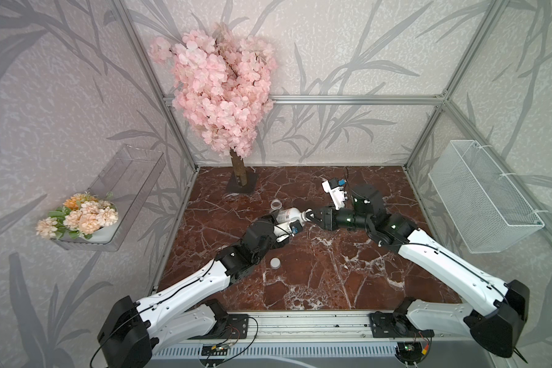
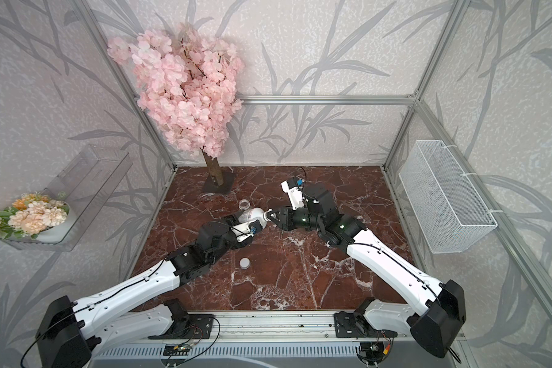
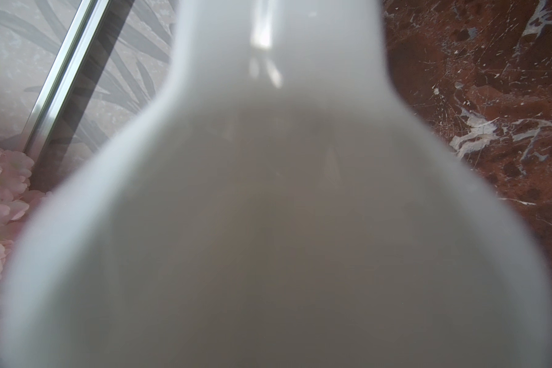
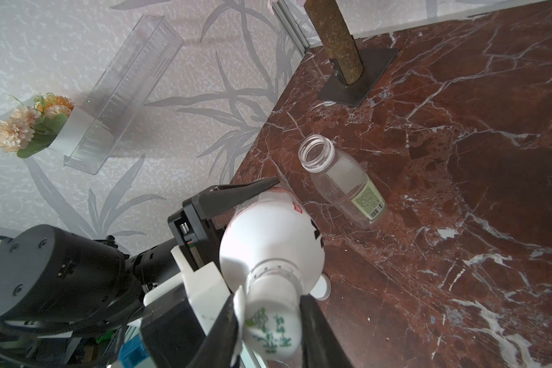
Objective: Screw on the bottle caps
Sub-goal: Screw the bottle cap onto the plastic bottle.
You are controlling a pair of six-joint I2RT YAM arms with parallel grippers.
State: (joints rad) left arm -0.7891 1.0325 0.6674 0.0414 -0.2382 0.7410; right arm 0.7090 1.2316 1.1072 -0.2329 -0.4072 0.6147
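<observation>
Over the red marble tabletop, the left gripper clamps the white-wrapped bottle while the right gripper pinches the printed cap between its jaws at the bottle's neck; threading seems to be the step in hand, so a square twist comes next.

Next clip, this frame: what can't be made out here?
Left wrist view: the white bottle fills it, blurred, hiding the left claw that grips it.
Top views: clear bottle mostly behind the white bottle; only its mouth shows.
Right wrist view: printed cap in the right claw is blurred; how far it is screwed on is unclear.
Top views: loose cap too small to read any print.
</observation>
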